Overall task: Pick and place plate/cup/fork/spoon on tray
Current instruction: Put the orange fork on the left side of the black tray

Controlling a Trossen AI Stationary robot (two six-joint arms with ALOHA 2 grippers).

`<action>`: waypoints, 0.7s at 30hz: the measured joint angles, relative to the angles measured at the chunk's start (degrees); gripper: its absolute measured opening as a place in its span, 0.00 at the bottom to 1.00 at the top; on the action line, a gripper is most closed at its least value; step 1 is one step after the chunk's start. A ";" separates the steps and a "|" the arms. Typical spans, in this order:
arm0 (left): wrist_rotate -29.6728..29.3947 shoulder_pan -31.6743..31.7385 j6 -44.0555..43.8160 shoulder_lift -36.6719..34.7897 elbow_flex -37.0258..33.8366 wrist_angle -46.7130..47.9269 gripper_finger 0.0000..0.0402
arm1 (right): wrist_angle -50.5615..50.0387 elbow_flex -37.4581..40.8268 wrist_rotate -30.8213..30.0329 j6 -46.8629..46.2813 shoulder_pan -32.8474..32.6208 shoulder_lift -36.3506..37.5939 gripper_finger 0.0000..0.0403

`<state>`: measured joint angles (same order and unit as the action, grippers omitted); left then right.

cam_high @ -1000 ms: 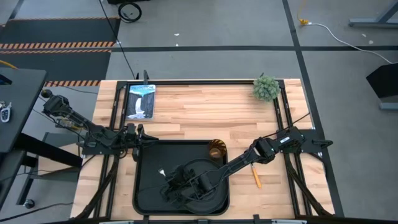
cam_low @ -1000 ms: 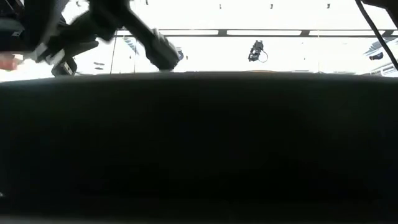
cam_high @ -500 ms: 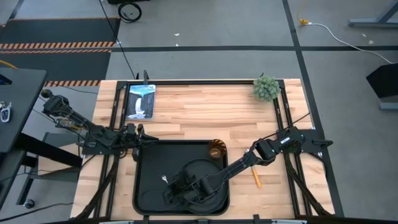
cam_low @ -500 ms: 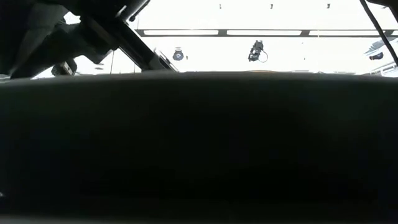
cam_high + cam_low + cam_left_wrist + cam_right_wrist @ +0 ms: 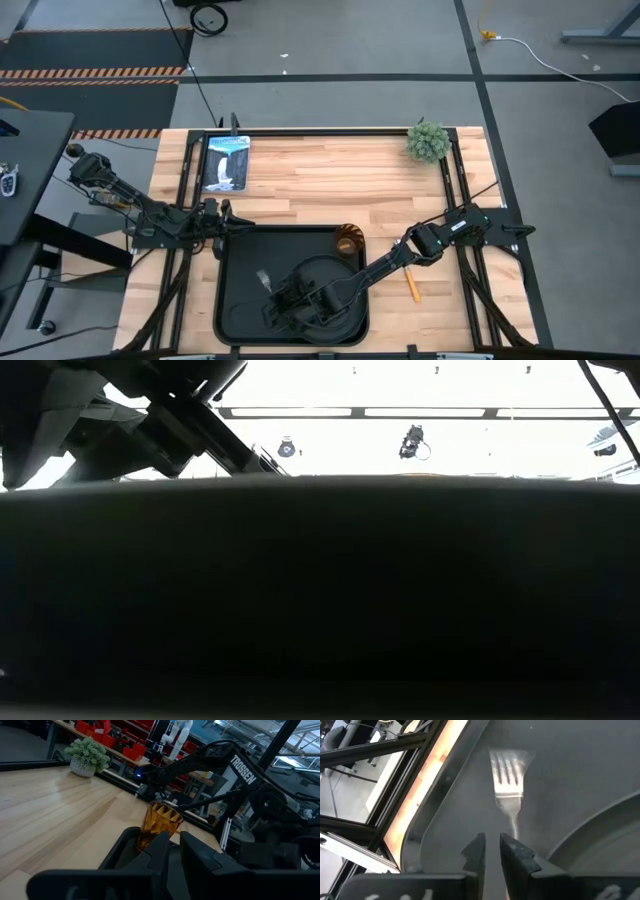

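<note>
Releasing the orange-handled, silver-pronged fork (image 5: 509,785) onto the large black rectangular tray (image 5: 235,300), at nine o'clock of the round black plate (image 5: 335,290), should be finished cleanly: the right gripper (image 5: 492,851), fingers slightly parted, should be lifted straight up.

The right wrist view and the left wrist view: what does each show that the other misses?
Only the right wrist view shows the fork, its prongs blurred, lying on the tray beside the plate. Only the left wrist view shows the amber cup, a potted plant and the other arm. Both show the tray, wooden tabletop, and each arm's own tool.
</note>
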<state>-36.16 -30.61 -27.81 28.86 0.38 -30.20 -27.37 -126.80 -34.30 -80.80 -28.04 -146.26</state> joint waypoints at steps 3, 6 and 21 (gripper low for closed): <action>-0.01 0.01 0.00 0.00 0.00 0.00 0.13 | 0.03 0.00 -0.23 0.40 -0.01 0.00 0.19; -0.02 0.00 0.00 0.00 0.00 0.00 0.13 | 0.11 0.00 -0.23 1.81 0.06 0.00 0.21; -0.02 0.02 0.00 0.00 -0.02 0.02 0.13 | -2.43 -2.51 -1.73 19.53 0.10 2.31 0.20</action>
<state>-36.18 -30.59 -27.81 28.86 0.36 -30.18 -29.79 -129.32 -36.03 -61.27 -27.94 -143.95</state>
